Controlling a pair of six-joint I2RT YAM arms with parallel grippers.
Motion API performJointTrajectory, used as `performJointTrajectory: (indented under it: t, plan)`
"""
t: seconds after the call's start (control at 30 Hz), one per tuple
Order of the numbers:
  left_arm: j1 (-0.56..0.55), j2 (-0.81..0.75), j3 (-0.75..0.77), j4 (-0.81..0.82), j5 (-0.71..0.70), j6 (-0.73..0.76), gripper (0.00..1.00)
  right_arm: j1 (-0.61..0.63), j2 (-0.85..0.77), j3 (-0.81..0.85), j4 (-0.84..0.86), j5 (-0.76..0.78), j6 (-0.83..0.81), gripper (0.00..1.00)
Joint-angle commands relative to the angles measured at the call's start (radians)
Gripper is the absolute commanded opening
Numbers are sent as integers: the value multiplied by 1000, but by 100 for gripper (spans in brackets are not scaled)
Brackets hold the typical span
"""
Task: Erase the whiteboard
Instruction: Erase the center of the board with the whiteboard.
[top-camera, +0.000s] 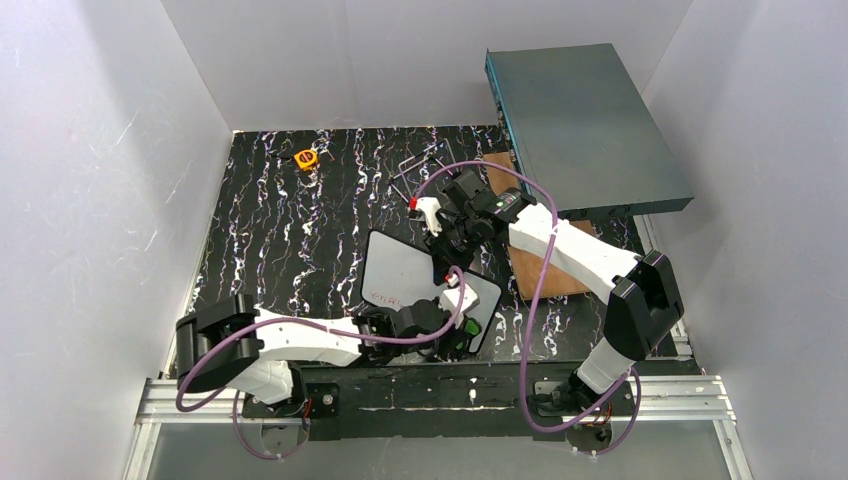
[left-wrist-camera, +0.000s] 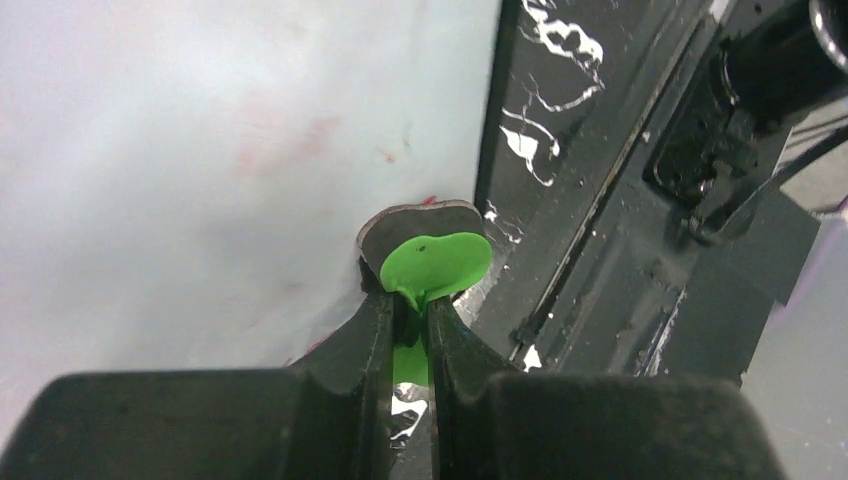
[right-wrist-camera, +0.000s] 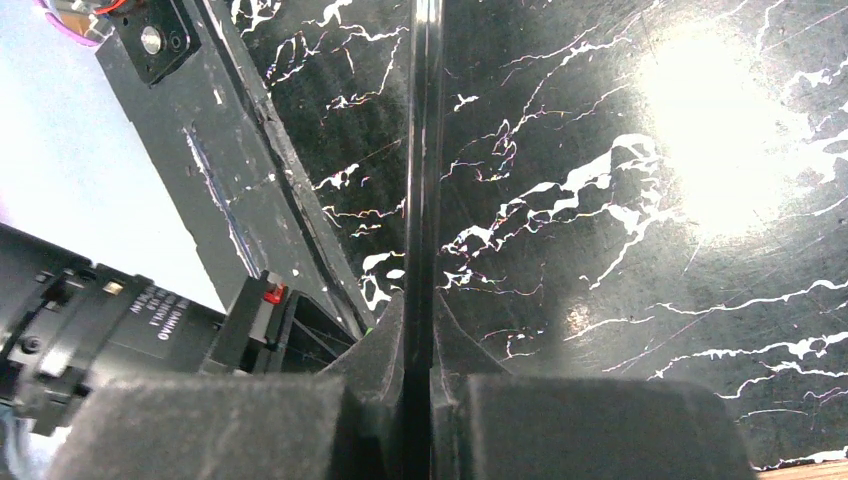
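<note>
The whiteboard (top-camera: 410, 262) lies tilted at the table's middle, with faint red writing near its lower left. My left gripper (top-camera: 458, 322) is shut on a small green eraser (left-wrist-camera: 436, 264), whose dark felt pad rests near the board's edge. The board's white surface (left-wrist-camera: 200, 150) fills the left of the left wrist view, with pale red smudges. My right gripper (top-camera: 446, 246) is at the board's far edge. In the right wrist view that gripper (right-wrist-camera: 420, 312) is shut on the whiteboard's thin black frame (right-wrist-camera: 424, 150), seen edge-on.
A large grey-teal metal box (top-camera: 585, 125) stands at the back right, over a brown wooden board (top-camera: 545, 270). A yellow tape measure (top-camera: 306, 158) and thin metal tools (top-camera: 415, 165) lie at the back of the black marbled table (top-camera: 270, 230). White walls enclose three sides.
</note>
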Motion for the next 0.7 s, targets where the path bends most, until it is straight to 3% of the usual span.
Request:
performJointTrajectory:
  t: [0.0, 0.2, 0.67]
  plan:
    - [-21, 67, 34, -3, -29, 43, 0, 37, 11, 12, 39, -31, -51, 1]
    - [-44, 113, 62, -44, -39, 80, 0, 38, 12, 12, 39, -33, -52, 1]
    - [-32, 45, 179, -100, -82, 169, 0, 30, 0, 10, 41, -9, -53, 1]
